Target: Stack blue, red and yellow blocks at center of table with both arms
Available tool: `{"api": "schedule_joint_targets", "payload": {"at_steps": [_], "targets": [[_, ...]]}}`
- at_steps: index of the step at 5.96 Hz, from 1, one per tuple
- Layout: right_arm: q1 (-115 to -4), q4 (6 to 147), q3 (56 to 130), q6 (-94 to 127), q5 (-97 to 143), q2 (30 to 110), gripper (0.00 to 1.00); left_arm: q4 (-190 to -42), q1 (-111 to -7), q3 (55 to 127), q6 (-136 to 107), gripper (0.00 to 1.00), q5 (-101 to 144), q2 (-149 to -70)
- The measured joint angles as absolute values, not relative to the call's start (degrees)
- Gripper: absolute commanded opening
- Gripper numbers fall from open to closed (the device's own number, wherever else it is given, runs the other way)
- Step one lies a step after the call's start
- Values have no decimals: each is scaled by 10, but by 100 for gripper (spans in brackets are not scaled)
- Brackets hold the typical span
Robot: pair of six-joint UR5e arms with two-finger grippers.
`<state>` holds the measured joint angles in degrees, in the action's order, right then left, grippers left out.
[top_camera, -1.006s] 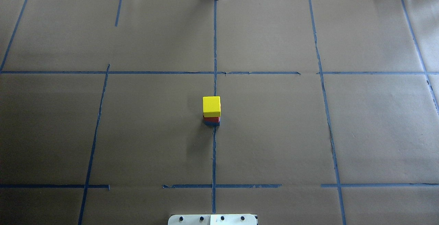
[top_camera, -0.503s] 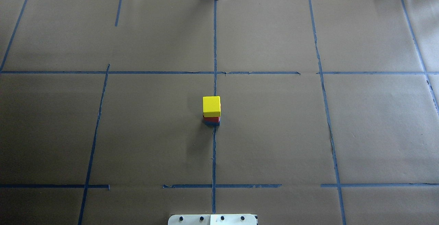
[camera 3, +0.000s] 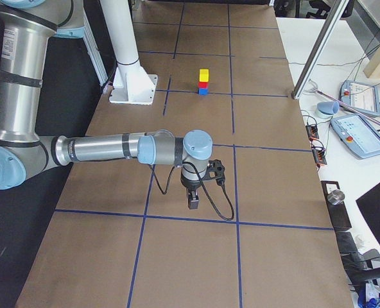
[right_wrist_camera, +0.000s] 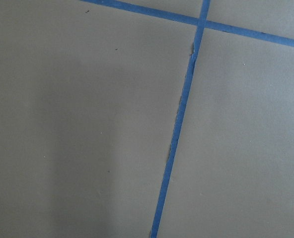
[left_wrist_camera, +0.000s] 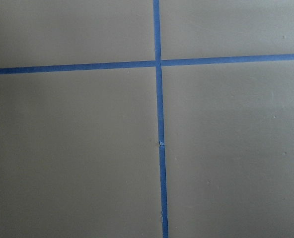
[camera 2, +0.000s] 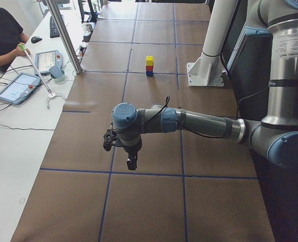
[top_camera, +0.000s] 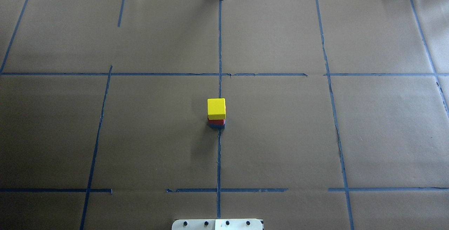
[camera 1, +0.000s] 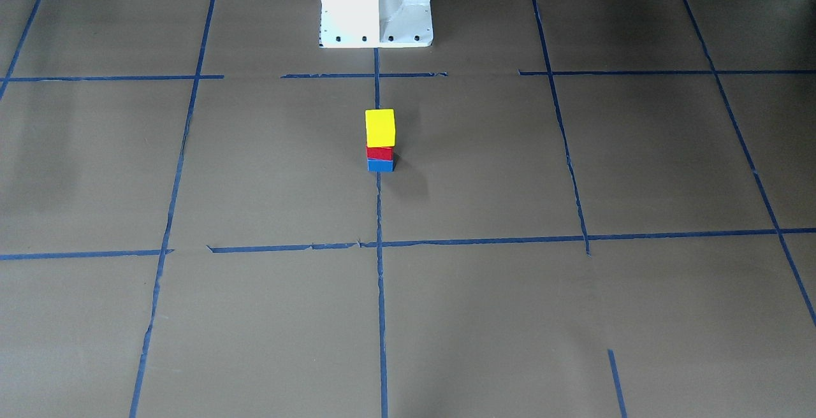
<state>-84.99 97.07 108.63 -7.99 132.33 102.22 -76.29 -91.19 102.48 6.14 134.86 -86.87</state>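
Note:
A stack stands at the table's centre on the blue tape line: the yellow block (top_camera: 216,107) on top, the red block (top_camera: 216,121) under it, the blue block (top_camera: 216,126) at the bottom. It also shows in the front view, yellow (camera 1: 380,127), red (camera 1: 379,153), blue (camera 1: 380,165), and small in both side views (camera 2: 149,66) (camera 3: 203,81). My left gripper (camera 2: 132,165) hangs over the table far from the stack, seen only in the left side view. My right gripper (camera 3: 193,200) hangs likewise in the right side view. I cannot tell whether either is open or shut.
The robot's white base (camera 1: 376,4) stands behind the stack. Brown paper with blue tape lines (top_camera: 219,160) covers the table. An operator (camera 2: 3,35) sits at a side table with tablets (camera 2: 17,86). A metal post (camera 2: 66,35) rises at the table edge.

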Motion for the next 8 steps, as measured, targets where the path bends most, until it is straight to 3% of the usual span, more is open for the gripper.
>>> {"api": "schedule_joint_targets", "payload": {"at_steps": [8], "targets": [[-882, 968, 1092, -70, 1326, 1015, 100, -776, -888, 1027, 60, 100, 1353, -836]]}}
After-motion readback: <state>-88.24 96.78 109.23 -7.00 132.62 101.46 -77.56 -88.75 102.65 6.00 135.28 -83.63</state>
